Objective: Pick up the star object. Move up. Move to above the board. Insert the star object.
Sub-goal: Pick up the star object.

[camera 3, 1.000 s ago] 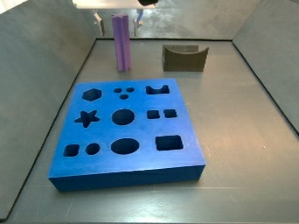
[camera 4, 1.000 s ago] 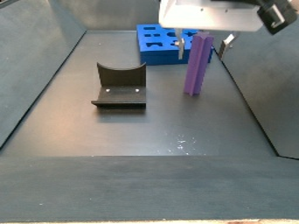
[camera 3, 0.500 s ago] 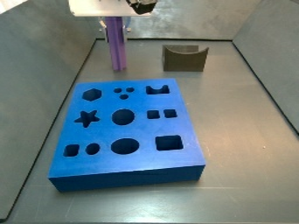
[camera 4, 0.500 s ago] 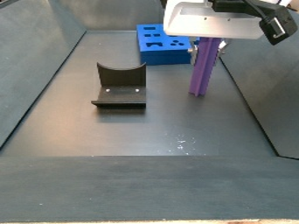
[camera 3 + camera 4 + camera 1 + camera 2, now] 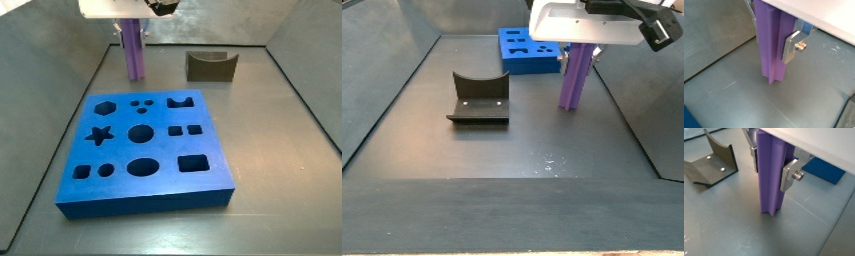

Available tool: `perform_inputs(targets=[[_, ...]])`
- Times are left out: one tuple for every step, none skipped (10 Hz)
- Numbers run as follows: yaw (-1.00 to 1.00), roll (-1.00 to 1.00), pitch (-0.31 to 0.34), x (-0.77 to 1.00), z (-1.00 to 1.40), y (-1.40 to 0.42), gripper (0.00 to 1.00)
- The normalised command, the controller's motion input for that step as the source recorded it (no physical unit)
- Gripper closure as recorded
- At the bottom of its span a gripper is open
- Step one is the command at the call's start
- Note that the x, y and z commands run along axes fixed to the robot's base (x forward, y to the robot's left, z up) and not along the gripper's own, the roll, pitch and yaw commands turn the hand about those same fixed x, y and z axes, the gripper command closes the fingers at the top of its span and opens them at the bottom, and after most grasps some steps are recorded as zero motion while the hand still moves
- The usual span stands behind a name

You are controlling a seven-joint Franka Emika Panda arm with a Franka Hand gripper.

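The star object (image 5: 135, 58) is a tall purple post standing upright on the grey floor beyond the far left corner of the board (image 5: 147, 185). It also shows in a side view (image 5: 576, 85) and in both wrist views (image 5: 769, 55) (image 5: 769, 193). My gripper (image 5: 135, 36) is over it, and its silver fingers (image 5: 789, 175) press on both sides of the post's upper part (image 5: 772, 37). The post's foot rests on the floor. The blue board has a star-shaped hole (image 5: 98, 134) near its left edge.
The dark fixture (image 5: 210, 66) stands to the right of the post, beyond the board; it also shows in a side view (image 5: 477, 98) and a wrist view (image 5: 711, 168). Grey walls (image 5: 54, 60) enclose the floor on all sides.
Since one second ago the gripper has come down lower around the post and the post has shifted slightly. In the last half second nothing has visibly moved.
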Motion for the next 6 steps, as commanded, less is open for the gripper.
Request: perform_inputs(targets=[[0.00, 0.00, 0.000, 0.00, 0.00, 0.00, 1.00], [0.00, 0.00, 0.000, 0.00, 0.00, 0.00, 1.00], [0.00, 0.00, 0.000, 0.00, 0.00, 0.00, 1.00], [0.00, 0.00, 0.000, 0.00, 0.00, 0.00, 1.00], [0.00, 0.00, 0.000, 0.00, 0.00, 0.00, 1.00], [0.00, 0.00, 0.000, 0.00, 0.00, 0.00, 1.00]])
